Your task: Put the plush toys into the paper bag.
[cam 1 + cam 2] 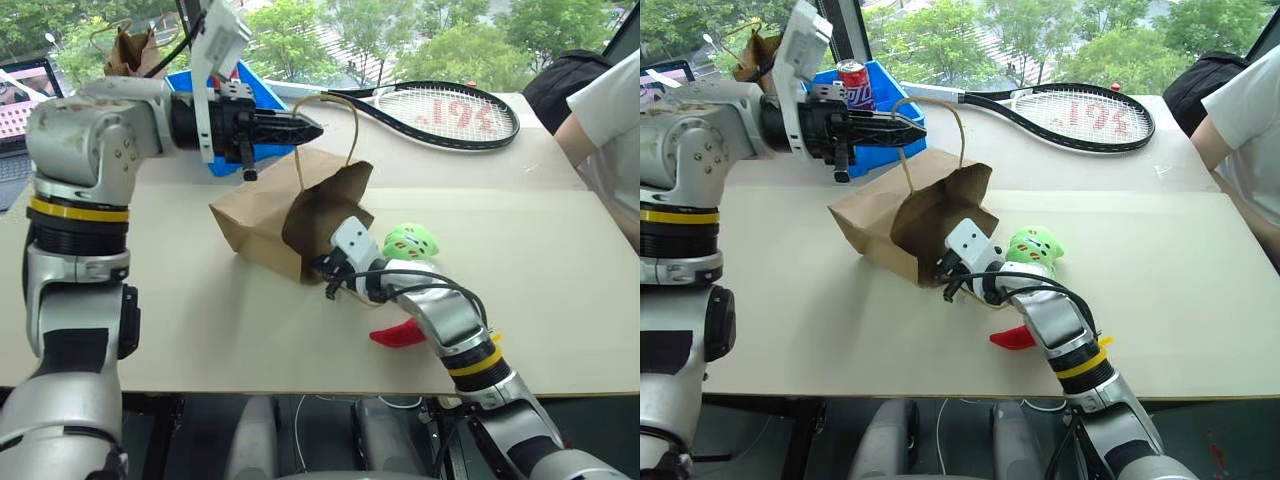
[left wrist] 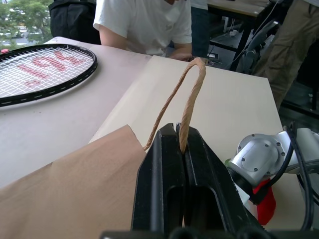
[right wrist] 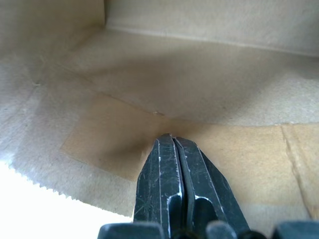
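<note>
The green plush toy, mid-table, and red chili toy, near the table's (image 1: 200, 340) front edge, lie outside the paper bag (image 1: 262, 215); both look light and squashy, best pinched mid-body. The left gripper (image 2: 180, 149) is clamped on the thin twine handle (image 2: 192, 89); the right gripper (image 3: 172, 142), pressed together and empty, reaches inside the flimsy bag's mouth.

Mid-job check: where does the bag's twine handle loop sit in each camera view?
Left eye: the thin tan twine handle loop arcs up from the brown kraft paper bag, pinched by the left hand.
Right eye: same loop, centre-left.
Left wrist: loop rises from between the shut fingers.
Right wrist: not visible; the bag's inside is.
Shared landmark: black tennis racket.
</note>
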Controlling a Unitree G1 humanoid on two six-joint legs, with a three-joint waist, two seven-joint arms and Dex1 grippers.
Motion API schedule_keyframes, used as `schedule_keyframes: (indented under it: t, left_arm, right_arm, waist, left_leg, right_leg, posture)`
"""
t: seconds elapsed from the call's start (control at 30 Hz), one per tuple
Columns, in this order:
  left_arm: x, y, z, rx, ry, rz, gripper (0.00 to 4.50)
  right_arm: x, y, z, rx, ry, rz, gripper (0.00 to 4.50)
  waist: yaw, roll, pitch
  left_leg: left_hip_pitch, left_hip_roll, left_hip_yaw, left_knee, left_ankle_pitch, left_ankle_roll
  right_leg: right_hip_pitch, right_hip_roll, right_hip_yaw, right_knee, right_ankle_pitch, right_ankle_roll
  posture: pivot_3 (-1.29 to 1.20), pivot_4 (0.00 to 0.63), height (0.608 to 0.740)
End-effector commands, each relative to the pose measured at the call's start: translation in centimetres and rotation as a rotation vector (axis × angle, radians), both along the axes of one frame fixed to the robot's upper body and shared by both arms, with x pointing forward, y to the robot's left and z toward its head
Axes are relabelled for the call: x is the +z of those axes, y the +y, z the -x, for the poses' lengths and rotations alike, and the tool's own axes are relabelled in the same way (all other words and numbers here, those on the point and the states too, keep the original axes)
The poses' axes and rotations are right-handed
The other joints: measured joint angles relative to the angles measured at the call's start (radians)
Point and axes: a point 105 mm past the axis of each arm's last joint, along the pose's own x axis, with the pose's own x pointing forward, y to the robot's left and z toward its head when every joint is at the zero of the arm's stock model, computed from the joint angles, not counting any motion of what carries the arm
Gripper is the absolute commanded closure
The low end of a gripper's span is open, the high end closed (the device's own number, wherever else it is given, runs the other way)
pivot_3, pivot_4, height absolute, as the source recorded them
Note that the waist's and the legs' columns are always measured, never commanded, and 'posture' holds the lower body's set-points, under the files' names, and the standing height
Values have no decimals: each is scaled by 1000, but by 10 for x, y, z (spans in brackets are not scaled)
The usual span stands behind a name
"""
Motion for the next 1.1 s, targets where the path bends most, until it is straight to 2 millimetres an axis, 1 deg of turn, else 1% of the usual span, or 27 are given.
schedule_keyframes:
  t: [0.03, 0.13, 0.2, 0.3, 0.37, 0.43, 0.5, 0.63, 0.67, 0.73, 0.83, 0.93, 0.97, 1.03, 1.1]
  left_arm:
    - [17, -2, 6, -6, -72, 40, 4500]
    - [13, -5, 7, -14, -61, 44, 4500]
    - [9, -6, 8, -19, -53, 43, 4500]
    - [3, -8, 11, -34, -37, 37, 4500]
    - [0, -8, 13, -43, -28, 35, 4500]
    - [-4, -10, 19, -66, -13, 32, 4500]
    - [-6, -11, 22, -80, -3, 31, 4500]
    - [-9, -14, 31, -113, 18, 31, 4500]
    - [-10, -14, 32, -120, 20, 30, 4500]
    - [-10, -14, 34, -124, 23, 28, 4500]
    - [-10, -15, 36, -125, 29, 30, 4500]
    - [-9, -14, 36, -126, 31, 29, 4500]
    - [-9, -14, 36, -126, 30, 28, 4500]
    - [-8, -14, 36, -126, 30, 27, 4500]
    - [-8, -14, 36, -125, 29, 25, 4500]
  right_arm:
    - [20, 12, 14, 65, 6, -78, 4416]
    - [23, 21, 20, 93, 25, -86, 4416]
    - [21, 23, 21, 96, 34, -80, 4416]
    - [18, 21, 20, 86, 34, -57, 4416]
    - [20, 18, 19, 76, 24, -58, 4416]
    - [36, 9, 16, 58, -18, -95, 4416]
    - [47, 2, 14, 45, -48, -118, 4416]
    - [76, -27, 7, -28, -123, -116, 4416]
    - [80, -31, 6, -41, -128, -120, 4416]
    - [88, -53, 7, -74, -94, -127, 4416]
    - [95, -76, 10, -121, -81, -115, 3671]
    - [98, -93, 10, -180, -93, -90, 2677]
    - [99, -100, 9, -210, -99, -81, 2235]
    - [97, -111, 7, -265, -103, -59, 1654]
    - [86, -121, 9, -298, -57, -28, 973]
  waist:
    - [0, 0, 0]
    - [0, 0, 0]
    - [0, 0, 0]
    - [0, 0, 1]
    - [0, 0, 2]
    - [0, 0, 3]
    - [0, 0, 4]
    - [3, 0, 5]
    - [3, 0, 5]
    - [3, 0, 5]
    - [3, 1, 6]
    - [3, 1, 6]
    - [3, 1, 6]
    - [1, 1, 6]
    - [2, 1, 6]
  left_leg:
    - [0, 0, 0, 0, 0, 0]
    - [0, 0, 0, -1, 0, 0]
    - [0, 0, 0, -1, 0, 0]
    - [0, 0, 0, -1, 0, 0]
    - [0, 0, 0, -1, 0, 0]
    - [0, 0, 0, -1, 0, 0]
    - [0, 0, 0, -1, 0, 0]
    - [0, 0, 0, -1, 0, 0]
    - [0, 0, 0, -1, 0, 0]
    - [0, 0, 0, -1, 0, 0]
    - [0, 0, 0, -3, 0, 0]
    - [0, 0, 0, -3, 0, 0]
    - [0, 0, 0, -3, 0, 0]
    - [0, 0, 0, -4, 0, 0]
    - [0, 0, 0, -4, 0, 0]
  right_leg:
    - [0, 0, 0, 0, 0, 0]
    - [0, 0, 0, 0, 0, 0]
    - [0, 0, 0, 0, 0, 0]
    - [0, 0, 0, 0, 0, 0]
    - [0, 0, 0, 0, 0, 0]
    - [0, 0, 0, -1, 0, 0]
    - [0, 0, 0, -1, 0, 0]
    - [0, 0, 0, -1, 0, 0]
    - [0, 0, 0, -1, 0, 0]
    - [0, 0, 0, -1, 0, 0]
    - [0, 0, 0, -2, 0, 0]
    - [0, 0, 0, -3, 0, 0]
    - [0, 0, 0, -3, 0, 0]
    - [0, 0, 0, -3, 0, 0]
    - [0, 0, 0, -3, 0, 0]
  posture:
    - [0, 150, 660]
    - [0, 150, 660]
    - [0, 150, 660]
    - [0, 150, 660]
    - [0, 150, 660]
    - [0, 150, 660]
    - [0, 150, 660]
    - [0, 150, 660]
    - [0, 150, 660]
    - [0, 150, 660]
    - [0, 150, 660]
    - [0, 150, 660]
    - [0, 150, 660]
    - [0, 150, 660]
    - [0, 150, 660]
